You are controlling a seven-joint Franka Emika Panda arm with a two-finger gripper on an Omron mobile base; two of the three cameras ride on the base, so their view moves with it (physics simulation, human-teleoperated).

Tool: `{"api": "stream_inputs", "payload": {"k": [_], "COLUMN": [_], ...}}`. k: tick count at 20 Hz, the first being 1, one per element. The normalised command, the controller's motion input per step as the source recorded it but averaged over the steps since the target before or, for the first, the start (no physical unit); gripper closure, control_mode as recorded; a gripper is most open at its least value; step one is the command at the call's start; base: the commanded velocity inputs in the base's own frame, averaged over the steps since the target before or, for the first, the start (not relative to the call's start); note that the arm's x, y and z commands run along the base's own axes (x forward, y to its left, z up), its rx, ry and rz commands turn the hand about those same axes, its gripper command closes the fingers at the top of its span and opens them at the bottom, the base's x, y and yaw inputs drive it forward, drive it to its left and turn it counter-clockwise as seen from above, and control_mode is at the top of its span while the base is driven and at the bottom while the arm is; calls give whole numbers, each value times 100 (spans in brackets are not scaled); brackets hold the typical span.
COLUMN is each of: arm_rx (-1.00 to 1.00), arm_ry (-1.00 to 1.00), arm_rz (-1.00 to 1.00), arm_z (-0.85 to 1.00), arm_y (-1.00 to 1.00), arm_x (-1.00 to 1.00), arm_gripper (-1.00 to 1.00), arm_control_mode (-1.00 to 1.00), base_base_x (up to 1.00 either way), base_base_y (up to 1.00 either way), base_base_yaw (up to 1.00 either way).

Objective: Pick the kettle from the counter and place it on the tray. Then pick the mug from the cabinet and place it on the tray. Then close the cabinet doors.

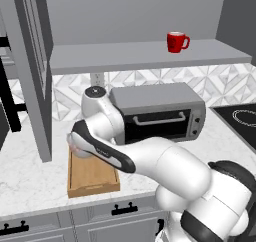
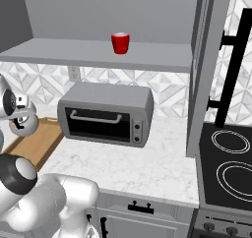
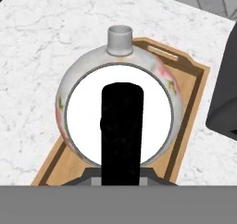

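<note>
Directly below my hand sat the kettle (image 3: 118, 112), its black arched handle (image 3: 121, 135) running straight up the middle of my view and its short spout (image 3: 120, 40) pointing away from me. My gripper (image 3: 121, 174) was down at that handle, but the handle hid my fingertips, so I could not tell whether I was clamped on it or loose. The kettle lay over the far half of the tray (image 3: 192, 86); whether it rested on the wood I could not tell. The tray lay on the counter (image 3: 41, 42). Well above my hand, the mug (image 1: 177, 41) stood on the cabinet (image 1: 150, 56) shelf, over the toaster oven (image 1: 157, 113).
</note>
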Motion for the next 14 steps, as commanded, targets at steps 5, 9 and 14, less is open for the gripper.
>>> {"api": "stream_inputs", "payload": {"k": [5,9,14], "arm_rx": [0,0,0], "arm_ry": [0,0,1], "arm_rz": [-5,-10,-15], "arm_z": [-10,-18,-23], "arm_y": [3,-2,-2], "arm_x": [31,16,20], "arm_gripper": [100,100,100], "arm_control_mode": [-100,-100,-100], "base_base_x": [0,0,0], "base_base_y": [0,0,0], "base_base_yaw": [0,0,0]}}
